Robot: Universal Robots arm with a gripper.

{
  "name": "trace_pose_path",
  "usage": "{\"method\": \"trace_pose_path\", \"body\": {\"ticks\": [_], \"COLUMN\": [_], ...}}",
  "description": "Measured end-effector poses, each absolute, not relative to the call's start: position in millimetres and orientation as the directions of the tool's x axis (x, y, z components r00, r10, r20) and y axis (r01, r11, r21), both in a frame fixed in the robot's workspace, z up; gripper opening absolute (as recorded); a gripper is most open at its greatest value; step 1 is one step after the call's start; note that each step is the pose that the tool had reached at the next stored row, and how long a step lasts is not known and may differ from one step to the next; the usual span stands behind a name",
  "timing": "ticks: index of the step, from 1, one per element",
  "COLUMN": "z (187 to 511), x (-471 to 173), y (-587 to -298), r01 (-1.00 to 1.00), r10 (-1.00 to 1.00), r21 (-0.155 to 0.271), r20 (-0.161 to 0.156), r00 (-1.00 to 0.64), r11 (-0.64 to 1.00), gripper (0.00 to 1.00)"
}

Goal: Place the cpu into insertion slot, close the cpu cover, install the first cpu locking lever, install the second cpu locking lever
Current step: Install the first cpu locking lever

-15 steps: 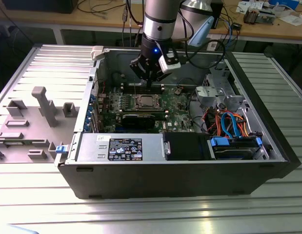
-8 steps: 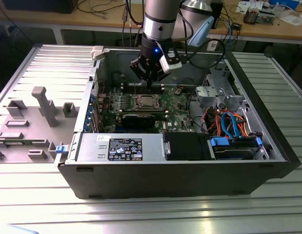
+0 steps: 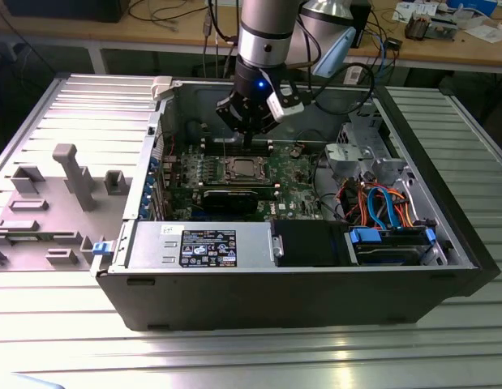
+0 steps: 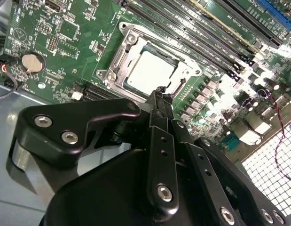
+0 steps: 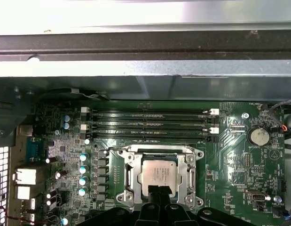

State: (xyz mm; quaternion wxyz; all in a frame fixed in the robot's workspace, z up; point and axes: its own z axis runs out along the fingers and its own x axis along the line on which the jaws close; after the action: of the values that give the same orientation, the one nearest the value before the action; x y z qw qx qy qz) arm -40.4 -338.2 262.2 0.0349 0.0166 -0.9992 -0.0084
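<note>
Gleaming silvery cpu [image 5: 157, 175] seated in socket.

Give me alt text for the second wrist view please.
The black tool hovers at the edge of the insertion slot, where the silvery cpu sits inside the cpu cover on a green motherboard.

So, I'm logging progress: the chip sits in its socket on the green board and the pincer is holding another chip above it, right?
Not quite. The chip sits in its socket, but the second wrist view shows the pincer closed with nothing in it, at the socket's edge.
</note>
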Motion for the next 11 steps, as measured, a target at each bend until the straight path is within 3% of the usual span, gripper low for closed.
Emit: {"method": "trace_pose_path", "body": {"ticks": [5, 8, 11], "z": [262.2, 261.4, 261.4], "x": [-40.4, -40.3, -40.4], "y": [-338.2, -338.2, -338.2], "r01": [-0.054, -0.055, -0.055], "r10": [-0.055, -0.055, -0.055], "r21": [0.018, 0.014, 0.013], "r20": [0.069, 0.000, -0.009], "r00": [-0.996, -0.998, -0.998], "r11": [0.998, 0.998, 0.998], "gripper": [0.11, 0.11, 0.11]}}
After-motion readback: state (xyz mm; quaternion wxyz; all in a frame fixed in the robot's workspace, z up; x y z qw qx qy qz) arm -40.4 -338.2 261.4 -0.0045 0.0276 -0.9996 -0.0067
